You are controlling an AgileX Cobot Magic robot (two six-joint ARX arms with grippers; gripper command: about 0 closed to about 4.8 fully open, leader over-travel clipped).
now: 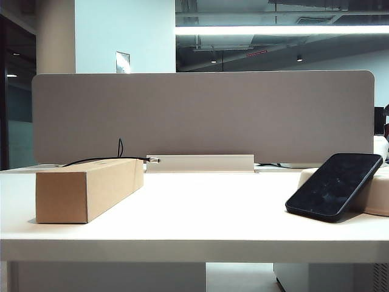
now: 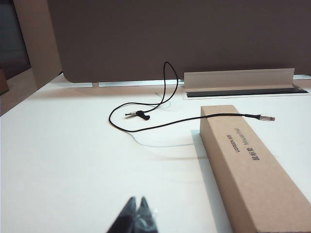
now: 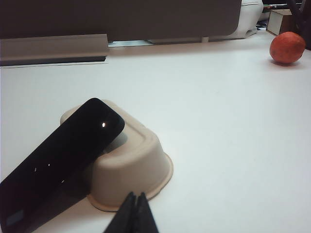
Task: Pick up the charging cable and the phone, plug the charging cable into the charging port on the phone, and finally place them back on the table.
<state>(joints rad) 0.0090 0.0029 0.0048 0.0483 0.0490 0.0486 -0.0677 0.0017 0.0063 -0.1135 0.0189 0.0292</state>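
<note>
I see the phone [image 1: 334, 185] propped tilted against the tray [image 1: 380, 191]; the charging cable [image 1: 106, 159] lies over the box [image 1: 88, 188] on the counter [image 1: 200, 213].

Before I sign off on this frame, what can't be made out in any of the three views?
- Charging port: too small to find on the phone in exterior or right wrist view.
- Left gripper, right gripper: only the shut fingertips show; frame edge cuts the rest.
- Tray: upside down, its inside hidden.
</note>
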